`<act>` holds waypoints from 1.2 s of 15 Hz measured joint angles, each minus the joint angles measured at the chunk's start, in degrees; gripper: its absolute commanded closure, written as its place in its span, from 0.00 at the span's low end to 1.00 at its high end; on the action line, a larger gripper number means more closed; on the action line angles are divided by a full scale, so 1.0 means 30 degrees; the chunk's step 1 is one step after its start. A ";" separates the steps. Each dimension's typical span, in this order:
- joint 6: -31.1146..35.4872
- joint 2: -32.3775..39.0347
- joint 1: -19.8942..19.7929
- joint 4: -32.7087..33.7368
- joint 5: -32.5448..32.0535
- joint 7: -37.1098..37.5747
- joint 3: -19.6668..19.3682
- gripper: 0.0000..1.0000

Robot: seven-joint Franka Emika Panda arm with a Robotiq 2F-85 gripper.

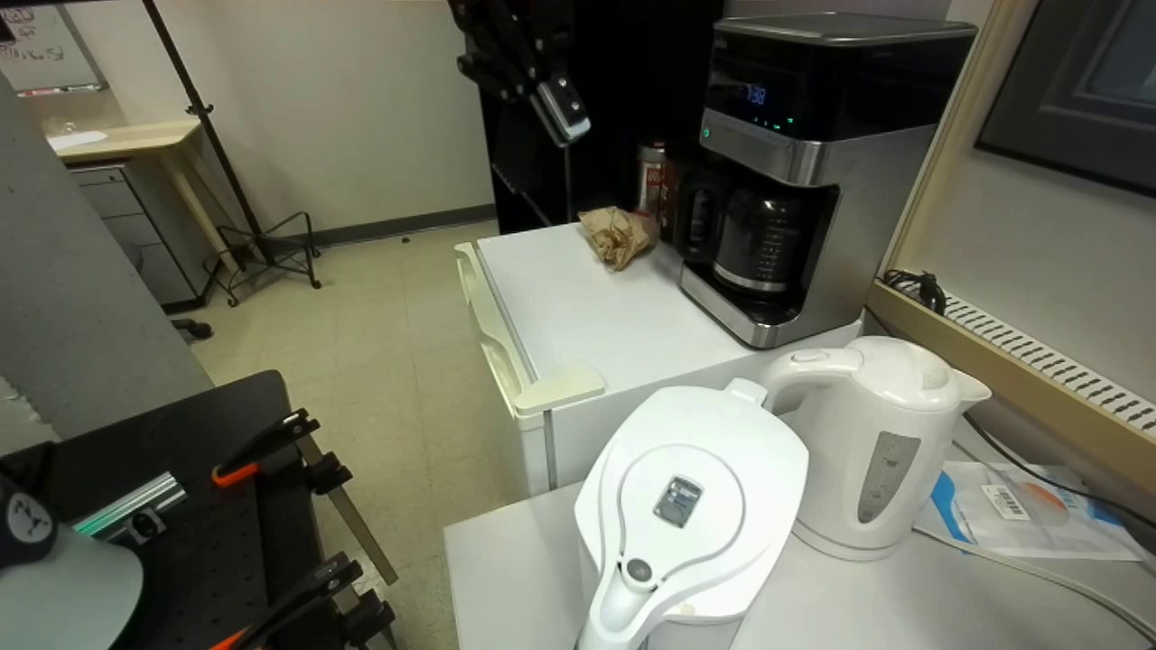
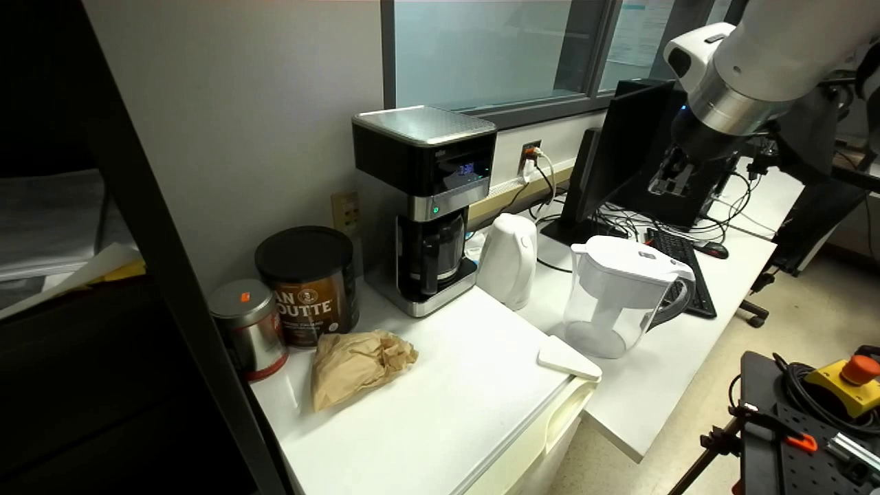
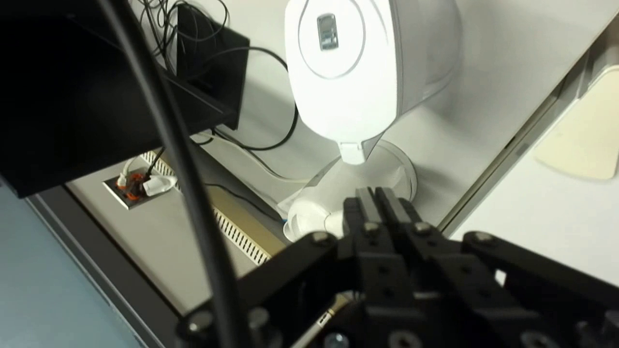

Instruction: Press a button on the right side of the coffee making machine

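Observation:
The boxy black and silver coffee making machine shows in both exterior views (image 1: pixel 890 208) (image 2: pixel 385 155), standing on a white fridge-like cabinet. Its display is lit, and small green lights glow on its front. Its dark glass carafe (image 1: pixel 759 235) sits inside. My gripper hangs in the air at the top of an exterior view (image 1: pixel 562 113). It also shows high over the desk, well apart from the machine (image 2: pixel 670 182). In the wrist view the two fingers (image 3: pixel 379 195) lie almost together with nothing between them. I cannot make out the machine in the wrist view.
A white electric kettle (image 1: pixel 876 442) stands beside the machine. A white filter pitcher (image 1: pixel 695 506) stands in front of the kettle. A paper bag (image 2: pixel 357 364), a coffee can (image 2: pixel 306 282) and a metal tin (image 2: pixel 247 330) share the cabinet top (image 2: pixel 440 385). A monitor (image 2: pixel 619 151) rises from the desk.

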 measured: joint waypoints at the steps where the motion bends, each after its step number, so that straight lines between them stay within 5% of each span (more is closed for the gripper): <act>1: 0.0681 0.0323 -0.0068 0.0124 -0.0427 0.0077 -0.0084 0.98; 18: 0.8038 0.6941 -0.0632 0.4193 -0.7909 0.5408 -0.1105 0.98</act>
